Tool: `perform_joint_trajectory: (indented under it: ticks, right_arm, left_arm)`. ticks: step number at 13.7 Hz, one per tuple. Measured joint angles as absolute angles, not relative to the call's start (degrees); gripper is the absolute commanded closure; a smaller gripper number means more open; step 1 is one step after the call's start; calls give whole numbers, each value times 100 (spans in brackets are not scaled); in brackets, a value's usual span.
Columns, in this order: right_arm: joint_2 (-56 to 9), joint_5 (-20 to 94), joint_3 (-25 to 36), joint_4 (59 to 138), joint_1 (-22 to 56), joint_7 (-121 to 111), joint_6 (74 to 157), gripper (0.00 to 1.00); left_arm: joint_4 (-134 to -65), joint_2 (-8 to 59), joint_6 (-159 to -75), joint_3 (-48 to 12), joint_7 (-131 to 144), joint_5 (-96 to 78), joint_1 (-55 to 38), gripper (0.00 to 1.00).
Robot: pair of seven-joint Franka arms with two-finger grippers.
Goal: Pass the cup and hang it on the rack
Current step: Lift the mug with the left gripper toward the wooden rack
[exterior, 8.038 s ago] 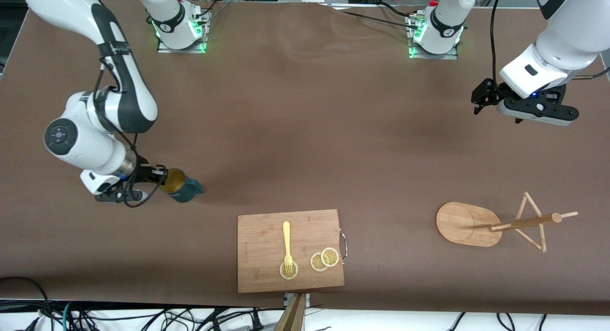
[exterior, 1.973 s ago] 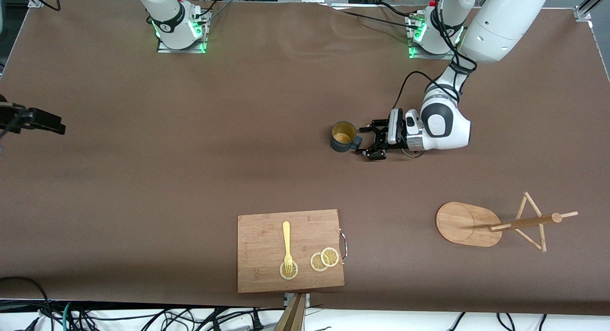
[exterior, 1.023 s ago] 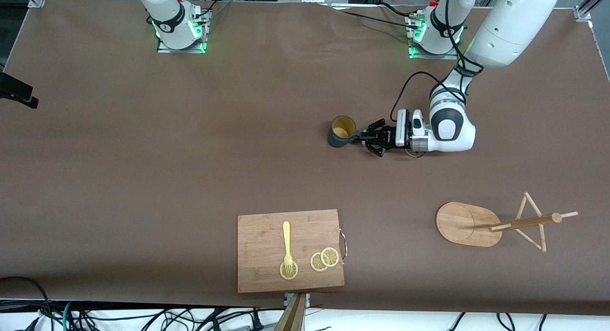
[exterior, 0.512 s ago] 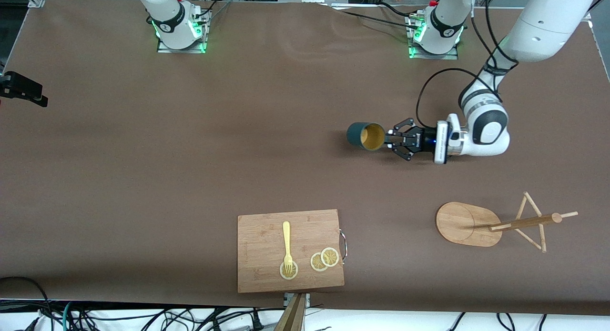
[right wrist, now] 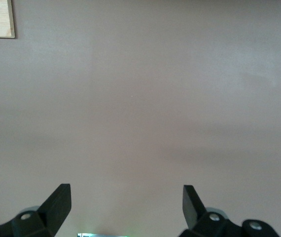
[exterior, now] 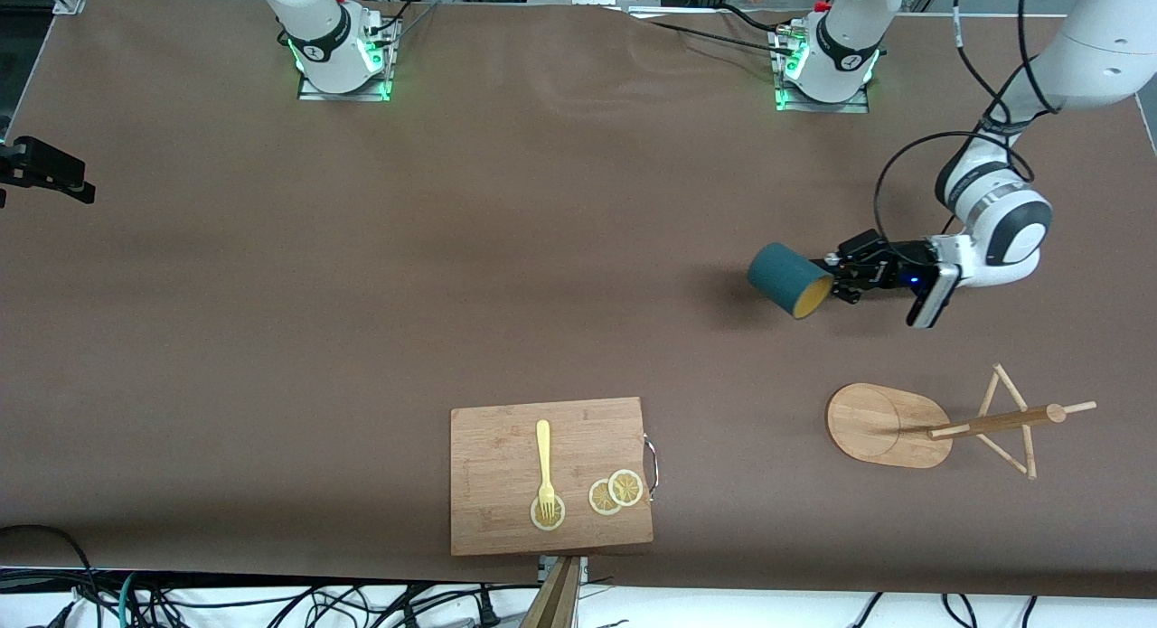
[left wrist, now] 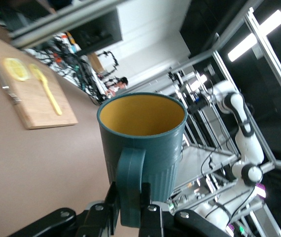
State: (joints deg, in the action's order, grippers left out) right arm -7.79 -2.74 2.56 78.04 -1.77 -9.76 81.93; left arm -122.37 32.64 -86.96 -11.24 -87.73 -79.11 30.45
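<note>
The dark teal cup (exterior: 786, 280) hangs in the air, tipped on its side, its yellow mouth turned toward the rack. My left gripper (exterior: 836, 276) is shut on its loop handle (left wrist: 129, 185), over bare table toward the left arm's end. The ribbed cup (left wrist: 143, 136) fills the left wrist view. The bamboo rack (exterior: 940, 425) stands nearer the front camera than the cup, with its oval base, wooden pole and thin pegs. My right gripper (right wrist: 125, 205) is open over bare table; in the front view it shows at the edge (exterior: 50, 172) by the right arm's end.
A wooden cutting board (exterior: 506, 520) lies near the table's front edge, carrying a yellow fork (exterior: 544, 461) and lemon slices (exterior: 615, 492). The board also shows in the left wrist view (left wrist: 32, 101). The two arm bases (exterior: 339, 54) stand along the back.
My left gripper has carried the cup toward the left arm's end of the table and turned it, so its mouth now tips toward the rack. The right gripper has risen and opened.
</note>
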Motion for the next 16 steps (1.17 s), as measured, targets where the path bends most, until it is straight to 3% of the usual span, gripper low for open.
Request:
perform_joint_trajectory:
  ticks: [4,11,16]
  right_arm:
    - [-782,-276,256,7803,-182,-976,8223,0]
    - [-784,-277,256,7803,-189,-976,8249,0]
    - [-785,-277,256,7804,-189,-977,8251,0]
  left_arm:
    - [-12100,3275,-8299,-1125,-7165,-7686,3805,99]
    - [-10752,3281,-8020,-1131,-3474,-7600,3994,98]
    - [-9987,3713,-7871,-1124,-2448,-7317,4225,98]
